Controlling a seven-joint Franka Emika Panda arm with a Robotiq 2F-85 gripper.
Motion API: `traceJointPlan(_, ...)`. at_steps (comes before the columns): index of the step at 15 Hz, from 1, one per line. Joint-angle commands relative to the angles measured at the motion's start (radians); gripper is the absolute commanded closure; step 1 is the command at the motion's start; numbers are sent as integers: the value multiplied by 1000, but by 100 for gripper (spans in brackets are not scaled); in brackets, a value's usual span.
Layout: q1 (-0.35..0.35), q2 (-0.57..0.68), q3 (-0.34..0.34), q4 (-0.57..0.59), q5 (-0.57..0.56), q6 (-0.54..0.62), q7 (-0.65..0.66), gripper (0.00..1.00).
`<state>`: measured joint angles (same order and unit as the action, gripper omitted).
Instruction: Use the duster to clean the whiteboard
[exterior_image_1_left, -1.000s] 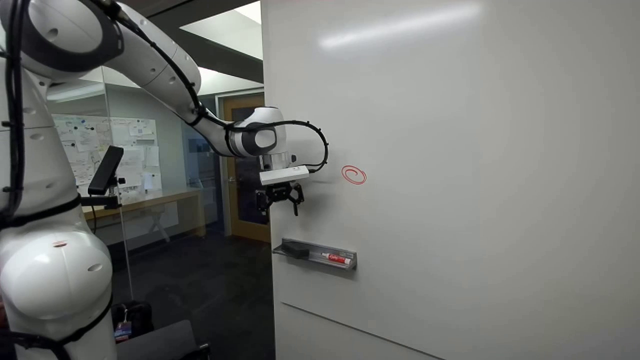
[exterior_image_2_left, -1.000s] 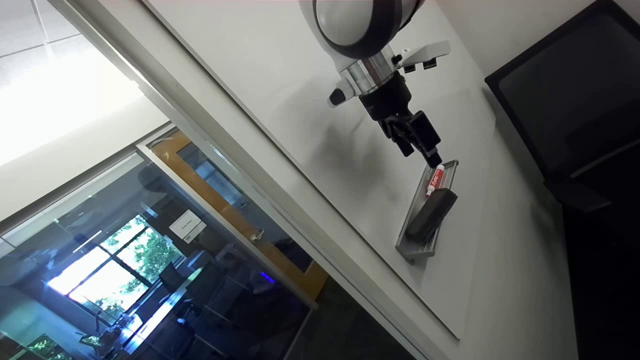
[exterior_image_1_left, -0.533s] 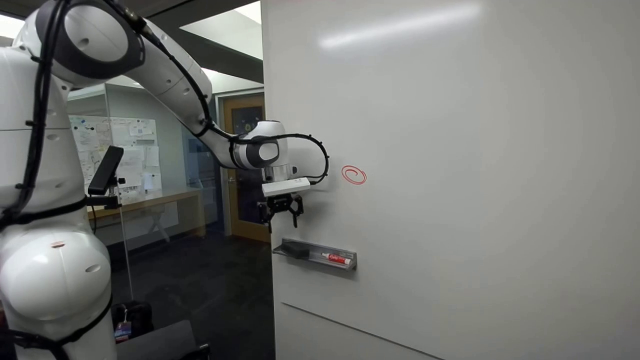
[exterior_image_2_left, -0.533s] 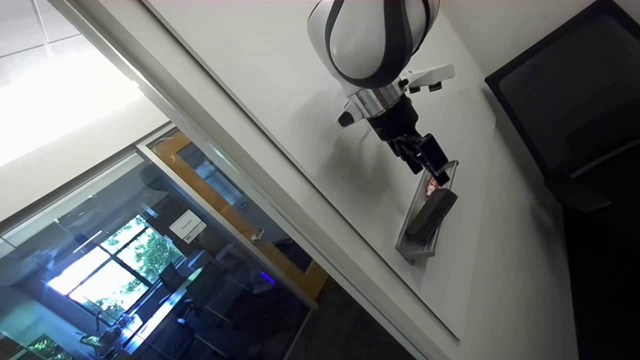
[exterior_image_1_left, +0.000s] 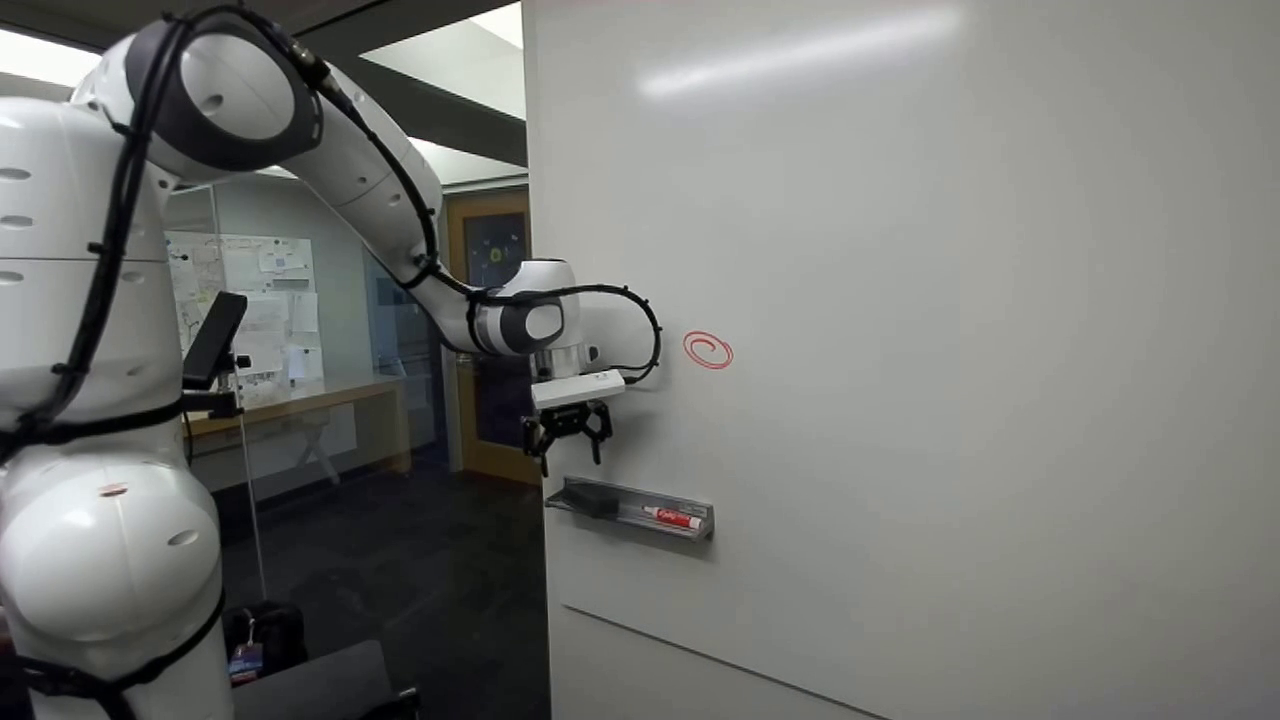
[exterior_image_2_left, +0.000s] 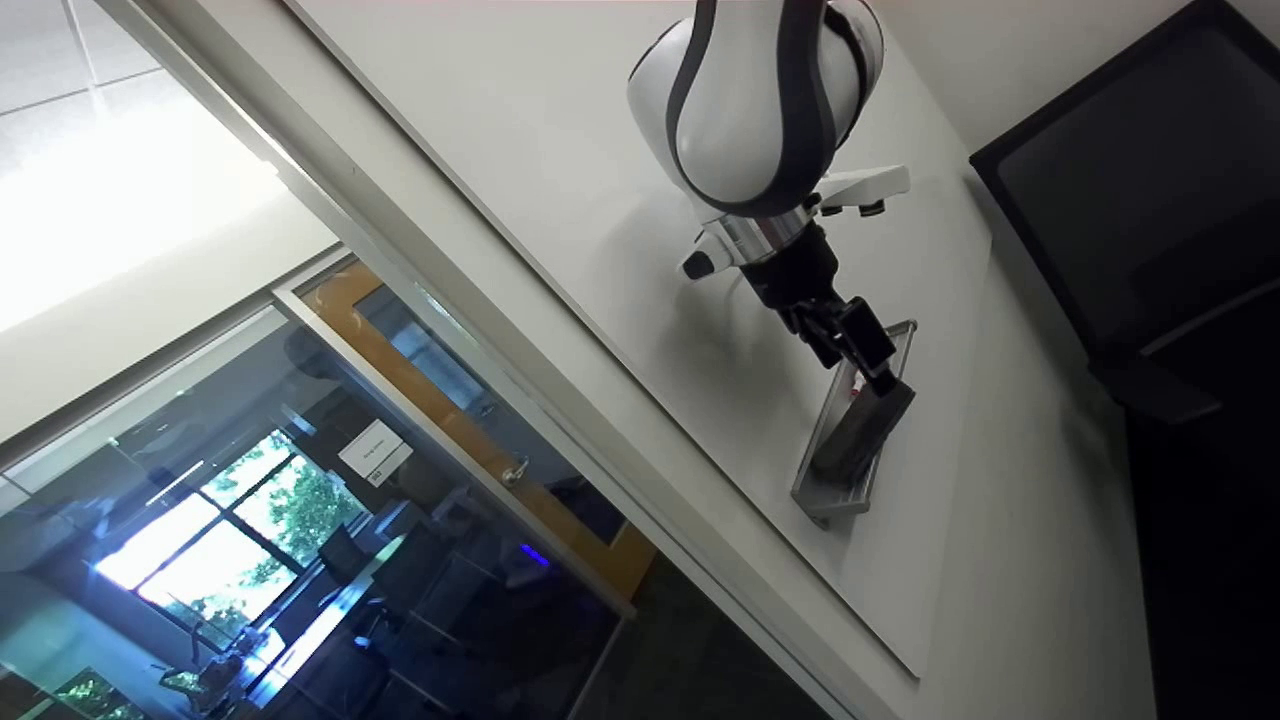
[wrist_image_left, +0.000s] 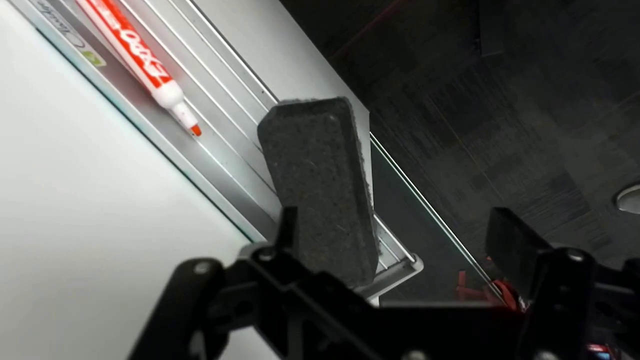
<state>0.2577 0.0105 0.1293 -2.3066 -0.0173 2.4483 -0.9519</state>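
A white Franka Panda arm (exterior_image_1_left: 370, 190) reaches toward a large, glossy whiteboard (exterior_image_1_left: 900, 300). At its end a black Robotiq gripper (exterior_image_1_left: 571, 463) points downward, its two fingers (wrist_image_left: 287, 232) spread wide apart. In an exterior view the gripper hangs just above one end of a narrow grey tray (exterior_image_1_left: 630, 510), the end beside the whiteboard's vertical side edge; a small gap shows below the fingertips.

The whiteboard duster (wrist_image_left: 320, 185), a dark grey rectangular block with bevelled edges, lies on that same end of the tray. It sits askew, jutting out past the tray's front edge. The wrist view looks down on it: one finger overlaps the duster's side there, while the other is seen against dark carpet (wrist_image_left: 500, 100), out beyond the tray's front edge.

Toward the tray's opposite end rests a red-and-white Expo dry-erase marker (exterior_image_1_left: 672, 517). Its red tip points toward the duster, and the two are apart. Higher up, above that opposite end, a small red spiral (exterior_image_1_left: 708, 350) is drawn on the whiteboard, well apart from the tray.

Beyond the arm are a wooden door (exterior_image_1_left: 500, 458) and papers (exterior_image_1_left: 265, 330) hung in the background. In an exterior view, a bright window (exterior_image_2_left: 235, 540) shows green trees (exterior_image_2_left: 305, 500).
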Motion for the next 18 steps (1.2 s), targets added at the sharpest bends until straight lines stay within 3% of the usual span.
traceJointPlan(1,-26,67,27,52,-25,18,25,3)
traceJointPlan(4,-34,104,31,79,-48,25,27,0)
traceJointPlan(18,-66,197,34,127,-153,49,59,5)
